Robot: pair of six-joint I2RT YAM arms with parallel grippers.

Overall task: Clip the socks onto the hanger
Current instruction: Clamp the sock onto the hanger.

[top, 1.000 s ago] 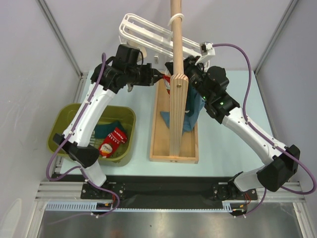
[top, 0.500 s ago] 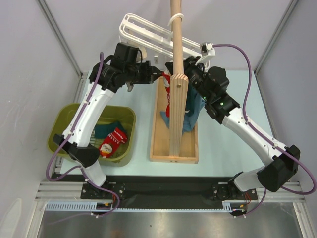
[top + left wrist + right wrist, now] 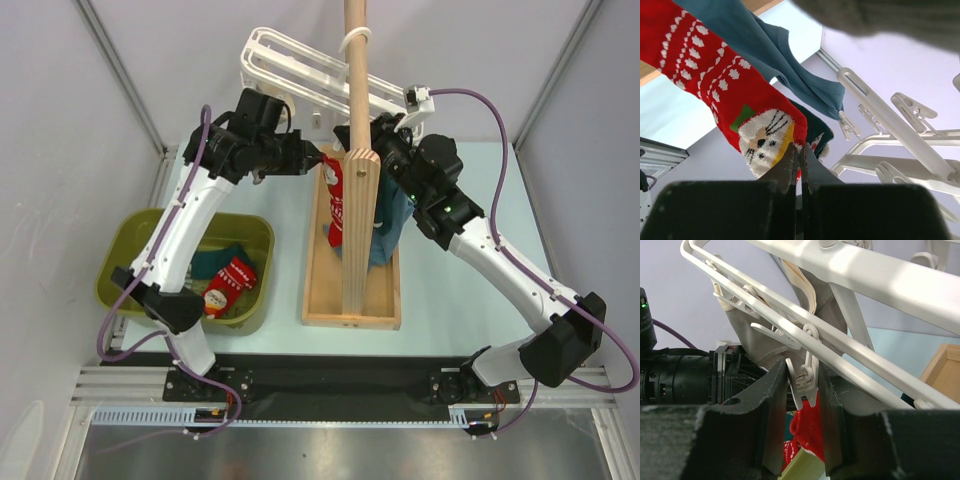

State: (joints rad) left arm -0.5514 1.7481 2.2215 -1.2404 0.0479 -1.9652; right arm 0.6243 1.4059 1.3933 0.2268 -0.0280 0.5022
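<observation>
Red sock [image 3: 715, 80] is pinched at its cuff edge by my left end effector [image 3: 799, 160]. The fingers are clenched flat together on the fabric, with the sock's white whiskered face patch just beside the tips. A dark teal sock [image 3: 815, 132] sits close behind it, and a blue garment [image 3: 765, 45] hangs past that, one corner meeting a white peg. From overhead the sock [image 3: 335, 205] dangles below the left end effector [image 3: 320, 160], right against the wooden pole [image 3: 355, 100], with its toe down over the wooden stand base [image 3: 322, 290]. My right end effector [image 3: 804, 375] is raised under the hanger [image 3: 880, 270], clenched on a clip peg [image 3: 810, 367]. The peg stands between the two dark fingers [image 3: 777, 405], and both sides look pressed, as far as I can judge. A bit of the red sock [image 3: 807, 435] shows just beneath that peg. Overhead, the right end effector [image 3: 385, 135] sits on the other side of the pole from the left one. The hanger [image 3: 285, 60] is tilted and hooked onto the pole above both. Further out, left of the stand, a green bin [image 3: 262, 235] rests on the worktop [image 3: 450, 300]. It holds a second red sock [image 3: 228, 283] and a teal sock [image 3: 215, 260].
</observation>
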